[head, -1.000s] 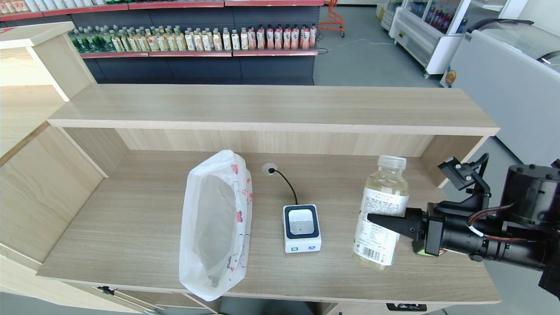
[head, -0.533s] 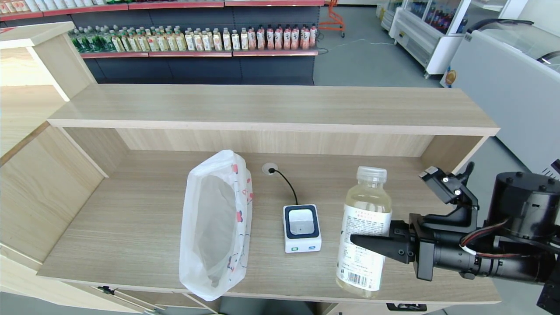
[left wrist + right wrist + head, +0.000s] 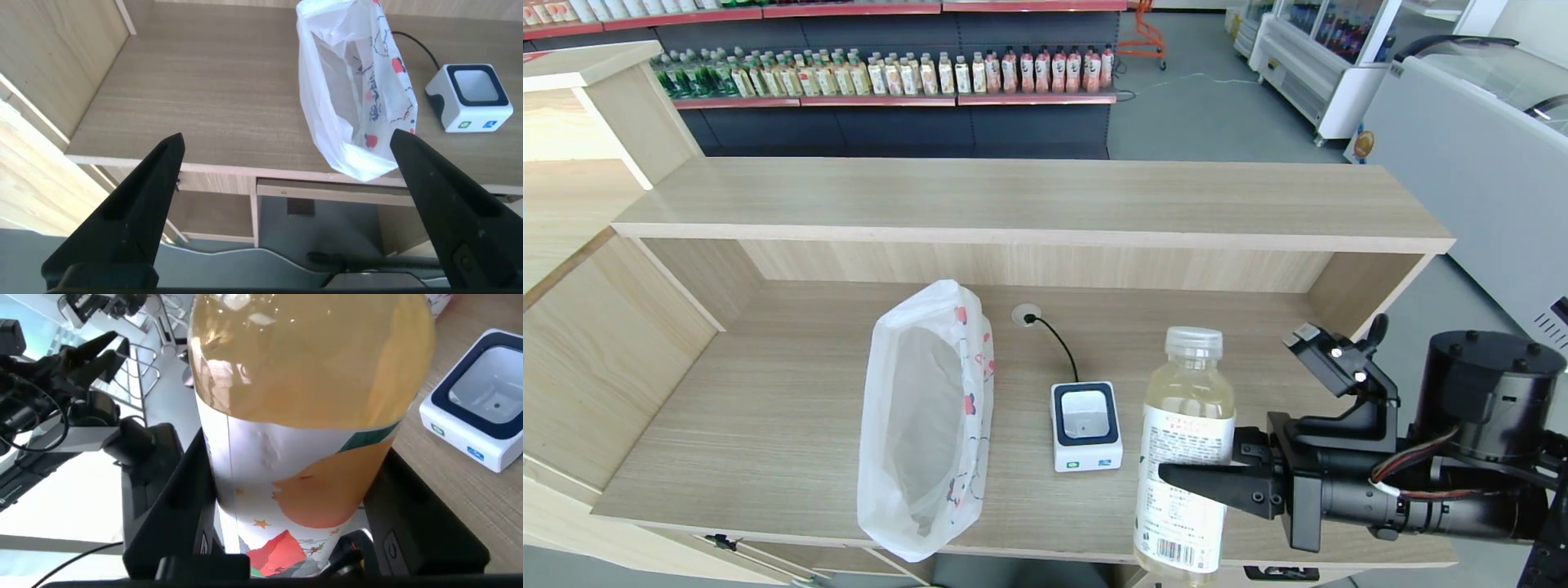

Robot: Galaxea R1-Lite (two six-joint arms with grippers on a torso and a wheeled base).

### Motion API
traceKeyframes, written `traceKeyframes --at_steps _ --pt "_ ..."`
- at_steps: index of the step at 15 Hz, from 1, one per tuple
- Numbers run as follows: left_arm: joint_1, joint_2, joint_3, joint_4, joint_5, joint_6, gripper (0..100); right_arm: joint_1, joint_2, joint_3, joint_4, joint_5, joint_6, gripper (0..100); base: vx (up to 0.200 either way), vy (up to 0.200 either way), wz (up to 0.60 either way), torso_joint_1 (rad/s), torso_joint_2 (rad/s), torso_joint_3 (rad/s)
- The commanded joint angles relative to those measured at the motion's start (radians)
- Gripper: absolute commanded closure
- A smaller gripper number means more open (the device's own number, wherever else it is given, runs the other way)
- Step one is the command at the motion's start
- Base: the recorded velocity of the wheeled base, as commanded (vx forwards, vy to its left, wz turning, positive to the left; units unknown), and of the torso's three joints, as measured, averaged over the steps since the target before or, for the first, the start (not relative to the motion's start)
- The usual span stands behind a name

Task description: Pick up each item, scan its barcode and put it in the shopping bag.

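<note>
A clear bottle (image 3: 1184,457) of pale yellow drink with a white label stands upright in my right gripper (image 3: 1188,478), which is shut on its middle, above the counter's front right edge. Its barcode faces the front near the bottom. The right wrist view has the bottle (image 3: 315,416) close up between the jaws. The white barcode scanner (image 3: 1085,425) with a dark-rimmed window lies on the counter left of the bottle. A white plastic shopping bag (image 3: 927,416) with red prints lies open further left. My left gripper (image 3: 290,212) is open, held above and in front of the counter, near the bag (image 3: 359,90).
The scanner's black cable (image 3: 1058,343) runs to a hole at the back of the wooden counter (image 3: 768,408). A raised shelf (image 3: 1029,200) overhangs the back of the counter. Side walls close both ends. The scanner (image 3: 470,94) also sits right of the bag in the left wrist view.
My right gripper has carried the bottle to the left and toward the counter's front edge, closer to the scanner. The bag and scanner have stayed put.
</note>
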Motion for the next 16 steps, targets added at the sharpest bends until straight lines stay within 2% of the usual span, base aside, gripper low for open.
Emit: traceKeyframes --at_steps 1,16 --pt "0.001 0.0 0.0 0.0 0.0 0.0 0 0.009 0.008 -0.002 0.0 0.001 -0.002 100 0.0 0.0 0.0 0.0 0.0 0.0" --pt "0.001 0.0 0.0 0.0 0.0 0.0 0 0.035 0.023 0.006 0.001 -0.007 -0.066 100 0.0 0.0 0.0 0.0 0.0 0.0"
